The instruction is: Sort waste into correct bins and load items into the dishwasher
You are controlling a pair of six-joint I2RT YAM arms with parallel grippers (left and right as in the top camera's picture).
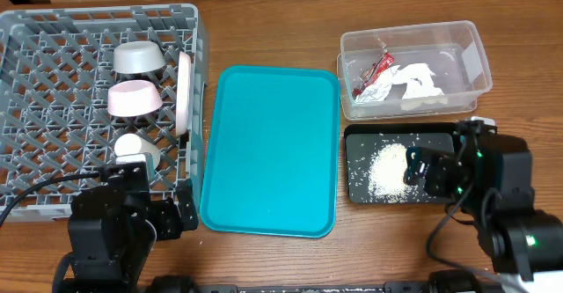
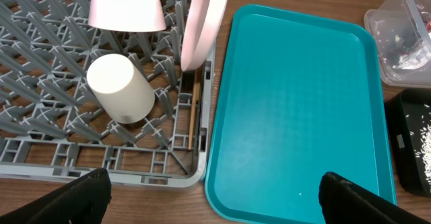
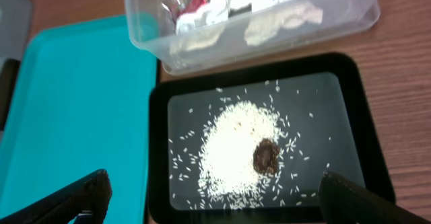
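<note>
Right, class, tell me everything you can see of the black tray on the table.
The black tray is a shallow rectangle with rounded corners and a raised rim, and looks like glossy plastic. It lies flat on the wooden table, beside the teal tray and close to the clear tub; whether they touch is unclear. It holds a heap of white rice, scattered grains and a small brown lump. The right gripper hovers above with its fingers open.

readable text: none | labels: small white sticker on the black tray's side | red wrapper (image 1: 380,67) (too blurred to read)
</note>
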